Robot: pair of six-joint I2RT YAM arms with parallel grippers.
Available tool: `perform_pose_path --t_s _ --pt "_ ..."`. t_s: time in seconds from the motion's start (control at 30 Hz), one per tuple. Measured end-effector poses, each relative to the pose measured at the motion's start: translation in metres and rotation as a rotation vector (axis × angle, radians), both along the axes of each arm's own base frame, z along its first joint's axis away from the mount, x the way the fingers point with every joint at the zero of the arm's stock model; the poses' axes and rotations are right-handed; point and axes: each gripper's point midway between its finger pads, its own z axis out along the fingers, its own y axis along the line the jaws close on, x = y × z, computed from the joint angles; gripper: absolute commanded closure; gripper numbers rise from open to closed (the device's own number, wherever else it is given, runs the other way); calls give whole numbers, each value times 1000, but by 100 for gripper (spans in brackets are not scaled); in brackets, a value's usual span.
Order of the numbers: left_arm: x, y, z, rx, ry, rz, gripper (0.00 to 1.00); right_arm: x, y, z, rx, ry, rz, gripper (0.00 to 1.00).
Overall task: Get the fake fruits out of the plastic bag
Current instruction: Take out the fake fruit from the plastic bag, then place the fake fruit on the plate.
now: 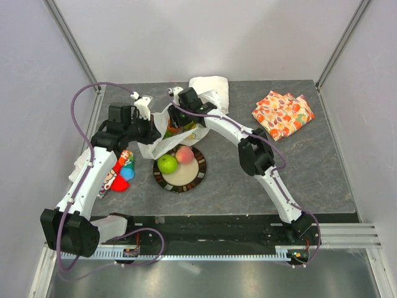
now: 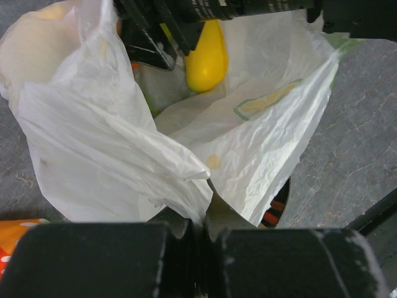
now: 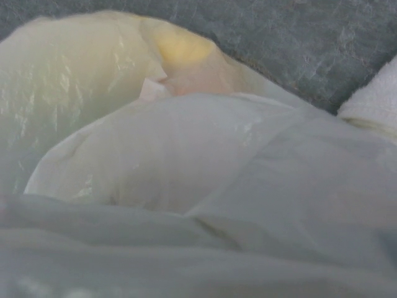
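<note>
at the table's middle, the plastic bag point(image 1: 155, 148) stands open, its near edge touching the plate point(image 1: 189, 176), which holds a green apple point(image 1: 167, 164) and a pink fruit point(image 1: 184, 154). the left gripper point(image 2: 200, 226) pinches the bag's rim tight. the right gripper point(image 1: 181, 119) sits in the bag's mouth above a yellow fruit point(image 2: 208, 56); its jaws are about half open. grey tabletop point(image 1: 310, 174) shows between the plate and the orange fabric point(image 1: 283, 114).

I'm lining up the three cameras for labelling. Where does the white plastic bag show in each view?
Top external: the plastic bag lies left of centre, just beyond the plate.
Left wrist: it fills most of the picture, its mouth open towards the top.
Right wrist: seen close up, it covers nearly the whole frame.
Shared landmark: the grey table, around the bag in all three.
</note>
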Motion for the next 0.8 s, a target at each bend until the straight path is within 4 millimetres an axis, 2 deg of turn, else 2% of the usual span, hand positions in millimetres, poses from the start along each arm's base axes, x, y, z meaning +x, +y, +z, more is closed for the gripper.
perform_pose_path --t_s 0.1,0.2,0.33,0.5,0.57,0.67,0.8 --pt "2 0 2 -3 -9 1 98 -11 -12 5 -23 16 8 75" --pt "5 -1 5 -11 -24 6 98 -26 -25 27 -36 13 22 77" --pt "12 -2 14 -19 -57 12 98 -47 -43 89 -10 -47 49 77" --pt "24 -6 36 -49 -119 18 98 -75 -61 183 72 -173 90 79" --pt "28 -7 42 -62 -136 22 98 -87 -71 208 94 -204 91 79" --pt "31 -8 48 -76 -151 28 98 -114 -86 223 89 -225 118 78" --pt "34 -9 55 -88 -174 31 98 -171 -95 216 36 -251 265 78"
